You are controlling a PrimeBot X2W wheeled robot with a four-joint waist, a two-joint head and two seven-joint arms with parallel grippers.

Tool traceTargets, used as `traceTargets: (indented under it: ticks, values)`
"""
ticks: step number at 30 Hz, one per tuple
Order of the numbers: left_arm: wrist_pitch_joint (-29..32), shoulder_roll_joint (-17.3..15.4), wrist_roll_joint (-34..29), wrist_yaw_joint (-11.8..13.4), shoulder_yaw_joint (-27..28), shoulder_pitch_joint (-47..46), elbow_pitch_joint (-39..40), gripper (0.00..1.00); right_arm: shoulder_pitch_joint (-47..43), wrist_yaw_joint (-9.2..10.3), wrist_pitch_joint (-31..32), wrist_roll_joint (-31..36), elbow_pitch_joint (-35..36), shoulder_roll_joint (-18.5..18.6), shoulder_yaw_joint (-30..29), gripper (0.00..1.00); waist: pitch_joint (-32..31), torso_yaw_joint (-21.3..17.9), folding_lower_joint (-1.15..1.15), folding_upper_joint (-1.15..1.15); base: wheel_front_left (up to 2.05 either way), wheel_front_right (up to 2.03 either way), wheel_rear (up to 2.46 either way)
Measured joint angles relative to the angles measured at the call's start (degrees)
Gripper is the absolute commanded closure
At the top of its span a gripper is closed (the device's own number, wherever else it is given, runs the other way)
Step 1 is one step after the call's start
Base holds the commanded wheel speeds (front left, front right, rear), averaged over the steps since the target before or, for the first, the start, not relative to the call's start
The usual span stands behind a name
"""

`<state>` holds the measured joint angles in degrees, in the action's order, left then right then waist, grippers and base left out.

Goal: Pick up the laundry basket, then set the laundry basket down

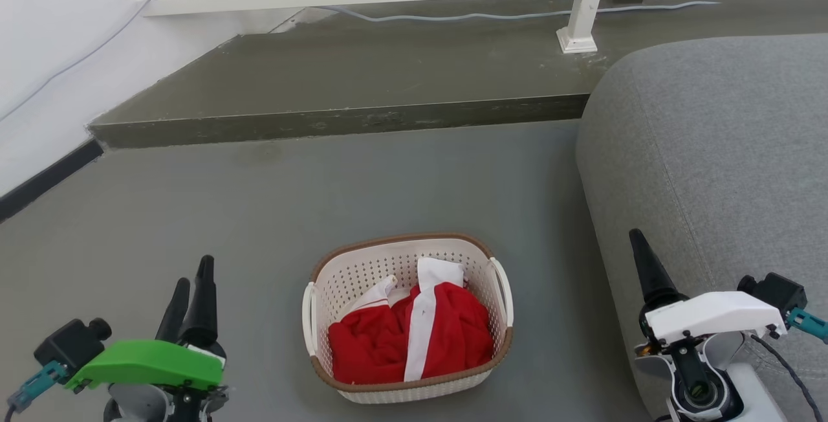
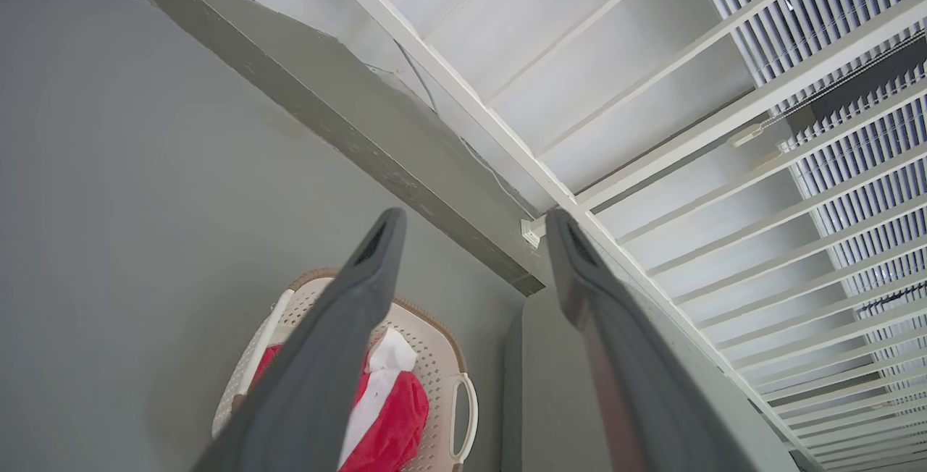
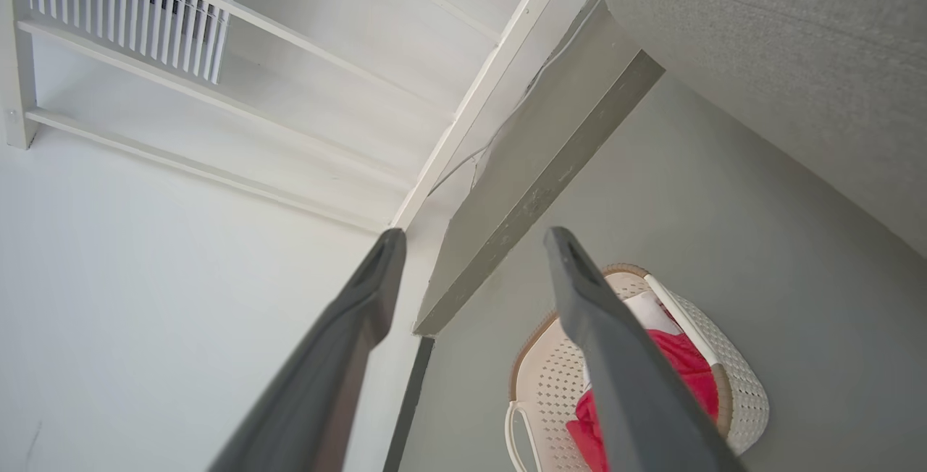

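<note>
On the grey floor (image 1: 259,215), dead centre between the two arms, sits the small cream-white perforated plastic laundry basket (image 1: 362,273) with its brown woven-look rim, just beside the rounded grey fabric sofa (image 1: 711,150) but not touching it. A crumpled red-and-white garment (image 1: 453,338) lies inside. That central spot looks deliberate to me: one white side handle (image 1: 308,315) faces the left gripper (image 1: 194,271), the other white side handle (image 1: 503,289) faces the right gripper (image 1: 647,266), a two-handed lift waiting to happen.

Both grippers hang well apart from the basket, fingers pointing forward. The wrist views settle the question of grip: on each arm the two dark fingers stand spread wide with nothing between them. So the pick-up has not begun.

Now the blind spots. The garment covers the basket's bottom. In the head view just one right finger can be made out. In each wrist view a finger cuts across the basket, hiding part of the rim, and the frame crops its near end.
</note>
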<state>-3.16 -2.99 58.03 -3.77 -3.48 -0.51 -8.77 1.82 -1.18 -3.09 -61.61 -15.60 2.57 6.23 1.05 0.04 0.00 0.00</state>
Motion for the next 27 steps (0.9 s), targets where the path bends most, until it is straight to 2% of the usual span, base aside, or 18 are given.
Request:
traceTargets:
  ticks: [27]
  values:
    - [-4.24,-0.59,-23.57,4.34,-5.04,1.98,3.49,0.0,0.05,3.45,-4.53,19.92,2.47,-0.04,3.96,0.0,0.35,-0.09,0.0,0.0,0.0,0.0,0.0]
